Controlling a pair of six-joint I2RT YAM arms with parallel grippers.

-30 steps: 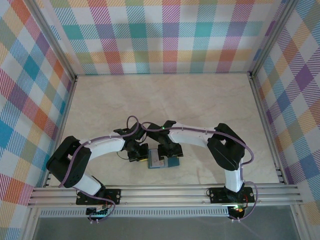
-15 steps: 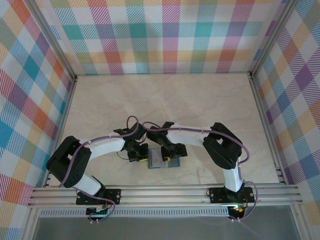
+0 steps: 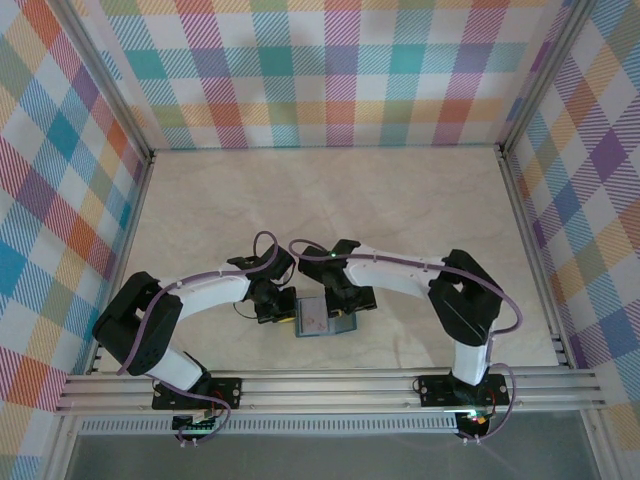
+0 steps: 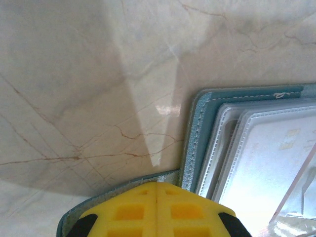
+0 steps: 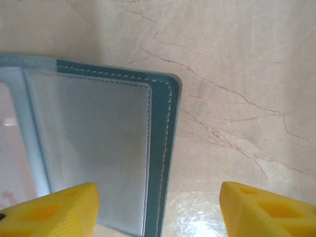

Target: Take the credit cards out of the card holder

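Note:
The card holder (image 3: 340,324) lies open near the table's front edge, teal outside and grey-blue inside. A whitish-pink card (image 3: 314,319) rests on its left half; the dark card is hidden. My left gripper (image 3: 282,309) is shut, its yellow fingertips (image 4: 157,207) resting on the holder's teal edge (image 4: 193,143) with nothing visible between them. My right gripper (image 3: 350,303) is open over the holder's right side. In the right wrist view the teal stitched border (image 5: 160,148) and pocket panel (image 5: 89,143) lie between the two fingers (image 5: 49,210).
The marble tabletop (image 3: 330,200) stretches open behind the arms. Checked walls (image 3: 330,70) close in the back and both sides, and an aluminium rail (image 3: 330,385) runs along the front just below the holder.
The right arm's elbow swung to the right and its gripper shifted slightly over the holder's right half. The left arm, holder and pink card stayed put.

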